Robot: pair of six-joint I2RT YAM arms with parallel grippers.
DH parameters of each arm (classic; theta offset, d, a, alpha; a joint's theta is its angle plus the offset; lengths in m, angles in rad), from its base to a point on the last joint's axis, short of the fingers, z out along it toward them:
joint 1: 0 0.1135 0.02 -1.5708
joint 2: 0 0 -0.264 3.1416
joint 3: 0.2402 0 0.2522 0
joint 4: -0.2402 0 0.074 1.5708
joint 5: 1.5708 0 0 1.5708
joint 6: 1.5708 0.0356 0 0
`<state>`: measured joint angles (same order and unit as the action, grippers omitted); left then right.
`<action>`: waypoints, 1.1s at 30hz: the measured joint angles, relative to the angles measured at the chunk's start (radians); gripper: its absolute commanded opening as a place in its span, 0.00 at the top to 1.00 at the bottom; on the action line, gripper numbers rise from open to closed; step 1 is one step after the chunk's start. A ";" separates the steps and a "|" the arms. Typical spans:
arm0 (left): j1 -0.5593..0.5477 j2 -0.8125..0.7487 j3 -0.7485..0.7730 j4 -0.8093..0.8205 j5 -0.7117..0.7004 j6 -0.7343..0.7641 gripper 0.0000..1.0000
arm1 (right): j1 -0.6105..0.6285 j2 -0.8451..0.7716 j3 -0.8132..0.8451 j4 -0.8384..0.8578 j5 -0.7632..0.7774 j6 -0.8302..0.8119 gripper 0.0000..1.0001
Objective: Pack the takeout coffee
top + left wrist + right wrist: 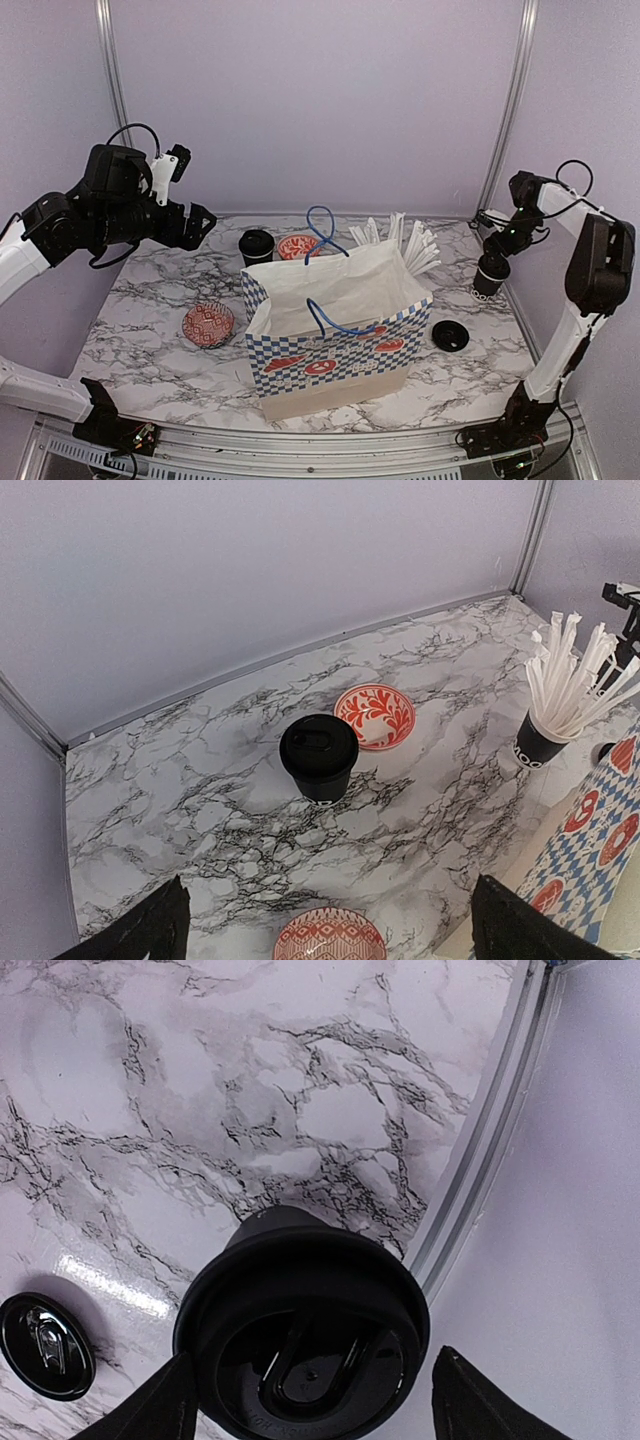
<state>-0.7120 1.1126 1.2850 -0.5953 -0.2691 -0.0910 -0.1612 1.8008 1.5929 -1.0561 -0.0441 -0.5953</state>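
One takeout coffee cup (490, 278) stands lidded at the table's right edge. My right gripper (497, 252) hovers just above it. In the right wrist view its black lid (300, 1330) fills the space between my fingers (150, 1410). The right gripper (315, 1355) is open, with a gap showing on the right side of the lid. A second lidded cup (256, 245) (318, 752) stands at the back, left of centre. My left gripper (200, 225) (332, 900) hangs raised and open, well short of that cup. A loose black lid (450, 336) (45, 1345) lies on the marble.
A blue-and-white checkered paper bag (335, 320) (600, 850) stands open mid-table. Behind it is a black cup of white sticks (405, 240) (540, 742). A red patterned dish (297, 247) (375, 715) sits by the back cup, and a red bowl (208, 325) (330, 938) lies left of the bag.
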 measured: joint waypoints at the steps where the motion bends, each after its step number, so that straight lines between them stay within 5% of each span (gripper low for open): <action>1: 0.000 0.000 0.000 0.000 0.000 0.000 0.01 | 0.000 0.002 0.000 -0.001 -0.002 0.002 0.23; 26: 0.000 0.000 -0.025 0.000 0.008 0.000 0.01 | 0.000 0.008 -0.012 -0.029 -0.026 0.013 0.18; 33: 0.000 0.000 -0.026 0.000 0.013 0.000 0.01 | 0.000 0.007 -0.026 -0.029 -0.049 0.021 0.31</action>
<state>-0.7120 1.1122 1.2591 -0.5949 -0.2565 -0.0910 -0.1616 1.8080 1.5673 -1.0851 -0.0929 -0.5743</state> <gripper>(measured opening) 0.988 0.743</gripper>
